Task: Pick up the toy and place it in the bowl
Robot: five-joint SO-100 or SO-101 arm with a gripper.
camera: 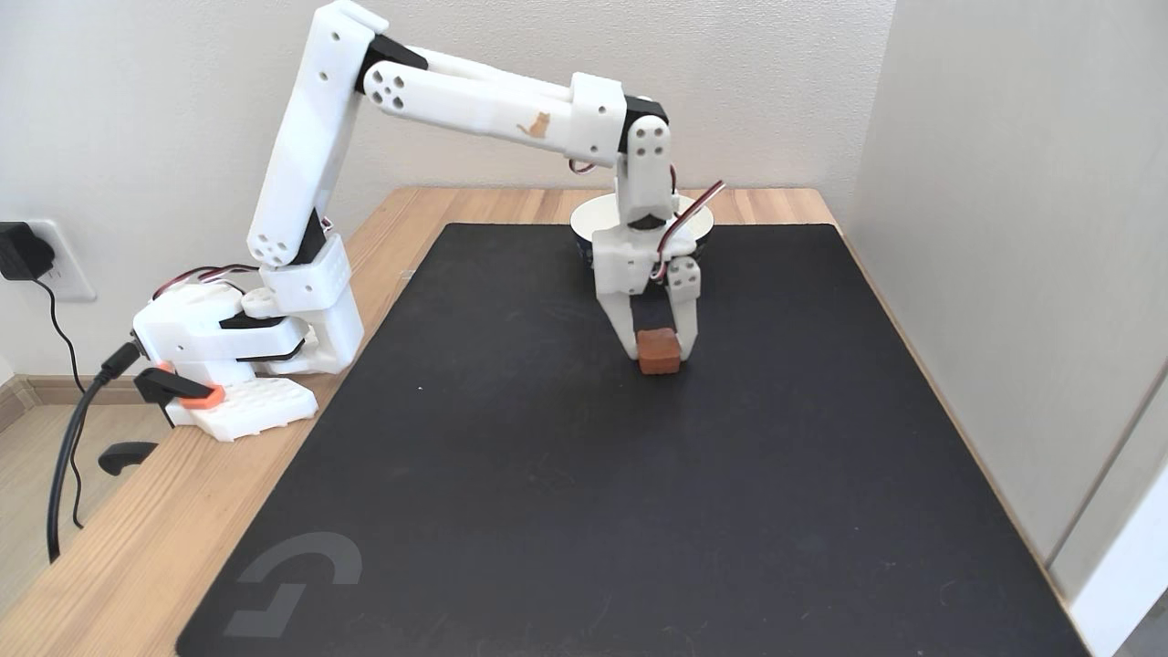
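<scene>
Gripper: your white gripper [659, 351] points down at the black mat, its two fingers standing on either side of the toy. The left finger [622, 327] and the right finger [684, 324], as the fixed view shows them, sit right against the cube's sides; you cannot tell from here whether they are pressing it or only bracketing it.
Toy: the reddish-brown toy [658, 351] sits on the mat between those fingertips, its lower edge resting on the mat surface, its front face turned toward the camera.
Bowl: the bowl [593, 217] stands behind your gripper at the far edge of the mat, white rim showing to either side of the wrist, a strip of dark outside wall visible low on its left. The wrist covers most of it.
Arm: your arm [474, 105] reaches from the base on the left, up and over to the right, then drops at the wrist.
Base: the base [242, 401] is clamped to the wooden table's left edge, beside the mat.
Mat: the black mat [639, 511] covers most of the table [119, 538].
Wall: an adapter [20, 251] is plugged in at the left.
</scene>
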